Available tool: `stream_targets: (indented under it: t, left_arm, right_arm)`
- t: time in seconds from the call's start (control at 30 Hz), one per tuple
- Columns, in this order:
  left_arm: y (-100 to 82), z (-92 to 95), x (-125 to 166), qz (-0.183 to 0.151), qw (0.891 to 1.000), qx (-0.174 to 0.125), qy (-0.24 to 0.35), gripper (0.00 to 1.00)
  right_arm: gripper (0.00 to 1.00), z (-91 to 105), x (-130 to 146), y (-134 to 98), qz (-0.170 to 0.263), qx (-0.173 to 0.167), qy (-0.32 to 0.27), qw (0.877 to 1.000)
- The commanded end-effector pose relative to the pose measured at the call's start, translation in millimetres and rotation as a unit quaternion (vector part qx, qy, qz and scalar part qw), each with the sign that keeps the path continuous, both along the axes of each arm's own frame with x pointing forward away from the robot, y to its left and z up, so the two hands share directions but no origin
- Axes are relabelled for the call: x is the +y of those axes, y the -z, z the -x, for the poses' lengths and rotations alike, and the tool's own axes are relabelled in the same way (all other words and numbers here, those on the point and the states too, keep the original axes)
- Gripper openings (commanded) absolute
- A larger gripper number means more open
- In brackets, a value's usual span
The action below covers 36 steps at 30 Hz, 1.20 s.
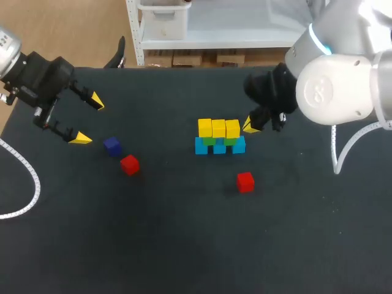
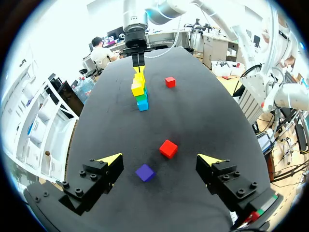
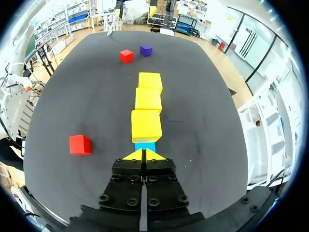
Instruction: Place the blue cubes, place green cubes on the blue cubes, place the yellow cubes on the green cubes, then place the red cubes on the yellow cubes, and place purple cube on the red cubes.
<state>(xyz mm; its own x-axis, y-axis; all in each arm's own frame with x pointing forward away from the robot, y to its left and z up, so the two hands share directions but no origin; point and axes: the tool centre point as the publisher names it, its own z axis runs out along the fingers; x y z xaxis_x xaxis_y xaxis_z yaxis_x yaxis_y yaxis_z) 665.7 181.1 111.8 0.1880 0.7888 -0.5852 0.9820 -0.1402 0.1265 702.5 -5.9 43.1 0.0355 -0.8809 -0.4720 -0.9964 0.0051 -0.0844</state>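
Note:
A stack stands mid-table: blue cubes (image 1: pixel 219 147) at the bottom, green cubes (image 1: pixel 210 141) between, three yellow cubes (image 1: pixel 218 128) on top. My right gripper (image 1: pixel 250 127) hovers just right of the stack, shut with nothing in it; in the right wrist view its tips (image 3: pixel 144 154) meet just short of the nearest yellow cube (image 3: pixel 146 125). My left gripper (image 1: pixel 86 119) hangs open at the far left. Ahead of it lie the purple cube (image 2: pixel 145 172) and a red cube (image 2: pixel 168 148). A second red cube (image 1: pixel 245 182) sits in front of the stack.
A white cable (image 1: pixel 24 177) loops over the table's left edge. The dark table (image 1: pixel 184 245) stretches bare in front of the cubes.

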Motion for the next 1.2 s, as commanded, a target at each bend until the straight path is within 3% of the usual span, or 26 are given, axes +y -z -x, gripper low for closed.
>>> stream_targets:
  t: [0.03,1.2]
  left_arm:
    - [0.9,-1.7,0.5,0.001,1.000,0.000,0.002,1.00]
    - [0.9,-1.7,0.5,0.001,1.000,0.000,0.002,1.00]
  right_arm:
    - [0.00,-0.8,0.9,-0.7,-0.003,0.003,-0.002,1.000]
    - [0.00,1.8,8.1,-1.9,-0.007,0.008,-0.009,1.000]
